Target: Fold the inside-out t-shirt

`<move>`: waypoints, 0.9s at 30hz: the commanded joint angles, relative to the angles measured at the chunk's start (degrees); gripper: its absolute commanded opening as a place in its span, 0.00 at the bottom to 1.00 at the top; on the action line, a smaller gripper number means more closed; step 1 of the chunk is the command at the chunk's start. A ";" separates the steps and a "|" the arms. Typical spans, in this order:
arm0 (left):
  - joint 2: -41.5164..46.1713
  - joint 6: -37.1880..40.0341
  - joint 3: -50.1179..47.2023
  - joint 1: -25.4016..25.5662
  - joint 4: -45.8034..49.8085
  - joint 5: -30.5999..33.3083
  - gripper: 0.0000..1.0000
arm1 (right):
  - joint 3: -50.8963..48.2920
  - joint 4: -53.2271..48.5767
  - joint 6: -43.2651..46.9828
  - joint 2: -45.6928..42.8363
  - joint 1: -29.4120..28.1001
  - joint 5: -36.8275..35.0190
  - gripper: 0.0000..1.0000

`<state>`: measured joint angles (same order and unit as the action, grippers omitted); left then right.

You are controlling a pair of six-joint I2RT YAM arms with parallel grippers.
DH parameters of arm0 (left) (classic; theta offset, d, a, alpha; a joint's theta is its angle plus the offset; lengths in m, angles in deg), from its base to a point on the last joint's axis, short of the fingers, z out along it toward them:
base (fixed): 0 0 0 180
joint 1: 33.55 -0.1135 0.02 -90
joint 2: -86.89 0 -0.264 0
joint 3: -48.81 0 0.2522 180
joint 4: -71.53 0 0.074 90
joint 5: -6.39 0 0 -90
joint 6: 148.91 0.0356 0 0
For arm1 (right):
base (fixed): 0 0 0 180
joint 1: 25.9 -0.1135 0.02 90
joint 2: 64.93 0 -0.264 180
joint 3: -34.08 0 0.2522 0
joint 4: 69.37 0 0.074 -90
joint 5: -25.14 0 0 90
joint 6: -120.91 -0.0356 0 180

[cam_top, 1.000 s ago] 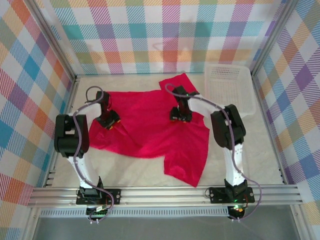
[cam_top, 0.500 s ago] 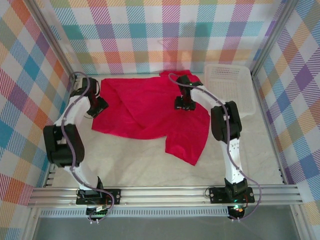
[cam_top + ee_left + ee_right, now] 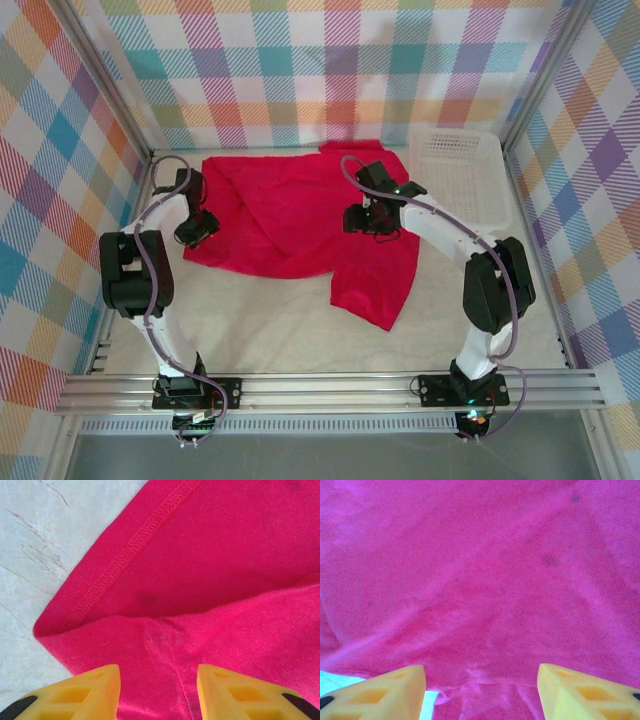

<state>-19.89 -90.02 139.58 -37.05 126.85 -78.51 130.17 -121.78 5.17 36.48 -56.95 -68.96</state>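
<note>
The crimson-red inside-out t-shirt (image 3: 290,225) lies spread and rumpled across the back half of the table, one part trailing toward the front (image 3: 375,285). My left gripper (image 3: 193,228) hovers at the shirt's left edge, open, its yellow fingers (image 3: 80,690) apart over a folded corner with a stitched hem (image 3: 125,560). My right gripper (image 3: 362,220) is over the shirt's right-middle part, open, yellow fingers (image 3: 580,690) wide above the cloth (image 3: 480,580). A small bit of the pale table peeks between them.
A white plastic lattice basket (image 3: 460,175) stands at the back right, close to the right arm. Plaid walls enclose the pale table (image 3: 270,330). An aluminium rail (image 3: 320,390) runs along the near edge.
The shirt was pulled back a second ago and now lies still. The left gripper has drifted up and slightly to the left; the right arm's elbow has swung out to the right.
</note>
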 commanded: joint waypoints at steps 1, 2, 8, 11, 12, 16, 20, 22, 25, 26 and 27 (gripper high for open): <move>-2.20 -0.87 0.83 -0.07 -1.02 0.18 0.44 | -0.15 -0.79 -0.72 -1.11 0.20 -0.89 0.61; -2.86 -0.97 1.02 -0.02 -1.18 0.19 0.44 | 0.02 -1.13 -0.63 -1.04 0.20 -1.01 0.61; -6.33 -1.18 2.85 0.04 -1.74 0.54 0.43 | 0.56 -1.60 -0.54 -1.24 0.20 0.24 0.61; -7.07 -1.33 3.56 0.15 -2.10 0.16 0.42 | 0.79 -1.51 -0.63 -1.04 0.11 1.30 0.61; -7.12 -1.49 3.65 0.15 -2.27 -0.03 0.40 | 0.74 -1.47 -0.67 -0.88 0.12 1.69 0.61; -6.85 -1.48 4.35 0.26 -1.86 0.84 0.36 | 0.93 -1.42 -0.81 -0.59 -0.15 2.98 0.61; -7.76 -1.25 5.11 0.26 -1.36 1.37 0.37 | 1.51 -1.75 -0.62 -0.47 -0.20 3.66 0.61; -8.56 -1.20 5.34 0.28 -1.07 1.23 0.36 | 1.94 -2.09 -0.41 -0.51 -0.24 3.74 0.61; -8.91 -1.07 5.26 0.34 -1.04 1.08 0.34 | 2.41 -2.56 -0.08 -0.72 -0.24 3.57 0.61; -8.85 -1.12 5.12 0.34 -1.04 1.18 0.33 | 2.57 -2.73 -0.02 -0.85 -0.24 3.50 0.61; -8.86 -1.11 5.05 0.37 -1.14 1.28 0.33 | 2.67 -2.92 0.12 -0.87 -0.24 3.41 0.61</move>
<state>-27.95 -91.02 143.99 -36.94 125.26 -78.33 131.09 -123.20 4.78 36.48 -56.82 -66.25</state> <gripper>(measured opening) 0.335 0.606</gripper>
